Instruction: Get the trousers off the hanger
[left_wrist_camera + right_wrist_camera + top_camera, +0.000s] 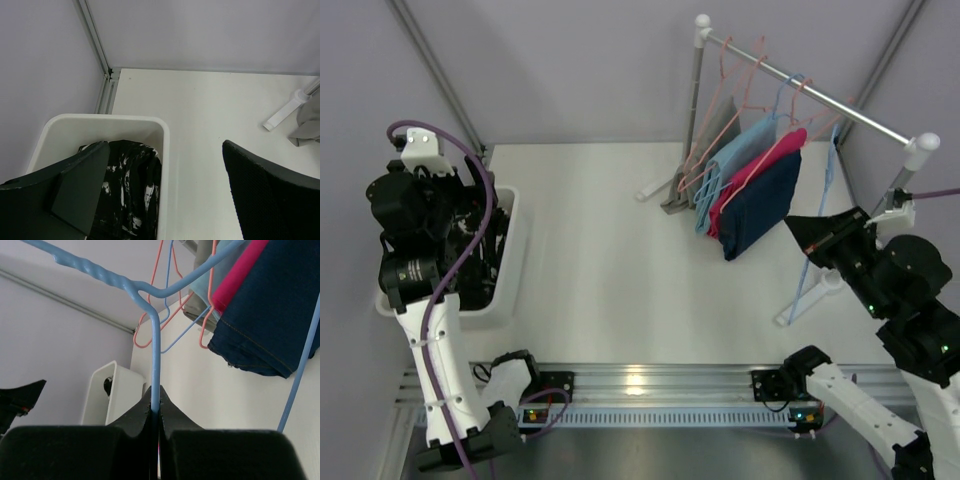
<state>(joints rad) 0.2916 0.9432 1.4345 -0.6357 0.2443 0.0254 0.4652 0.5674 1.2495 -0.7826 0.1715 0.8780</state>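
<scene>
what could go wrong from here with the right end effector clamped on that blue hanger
1. The right end effector is shut on only one thin wire of the blue hanger, so the hanger could swivel or slip out.
2. That hanger hangs close beside the navy trousers and the magenta trousers. Swinging it might snag them and tug the rack.

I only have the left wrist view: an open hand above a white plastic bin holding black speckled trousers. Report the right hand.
Observer: The right hand is shut on a thin light-blue wire hanger that carries nothing.
Operator: Now tell me what's on the rail.
Observer: Plain navy blue trousers hang from the metal rail.
Operator: Go on.
Observer: A magenta pink pair hangs right beside them.
</scene>
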